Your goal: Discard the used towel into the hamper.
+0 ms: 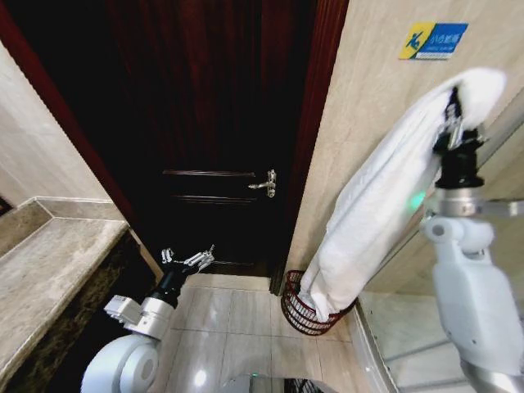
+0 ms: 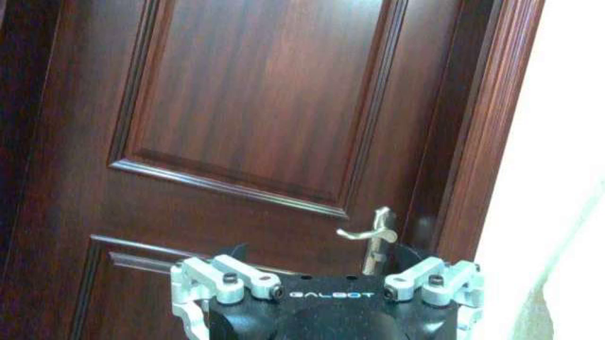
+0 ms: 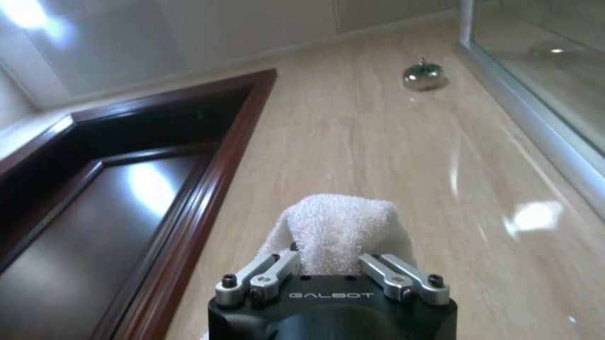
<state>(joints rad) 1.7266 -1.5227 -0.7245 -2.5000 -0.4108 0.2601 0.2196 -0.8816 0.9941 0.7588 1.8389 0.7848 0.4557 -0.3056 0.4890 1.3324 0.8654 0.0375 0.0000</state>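
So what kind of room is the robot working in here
Most likely a hotel or home bathroom: a white towel hanging from the right gripper over a wire hamper, beige tiled walls, a stone counter, and a glass panel like a shower screen.

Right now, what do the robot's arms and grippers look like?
Both arms are smooth white shells with rounded joints. The left gripper and right gripper have silvery metal fingers with small black screws on a black wrist block printed GALBOT. A green light glows by the right arm's wrist.
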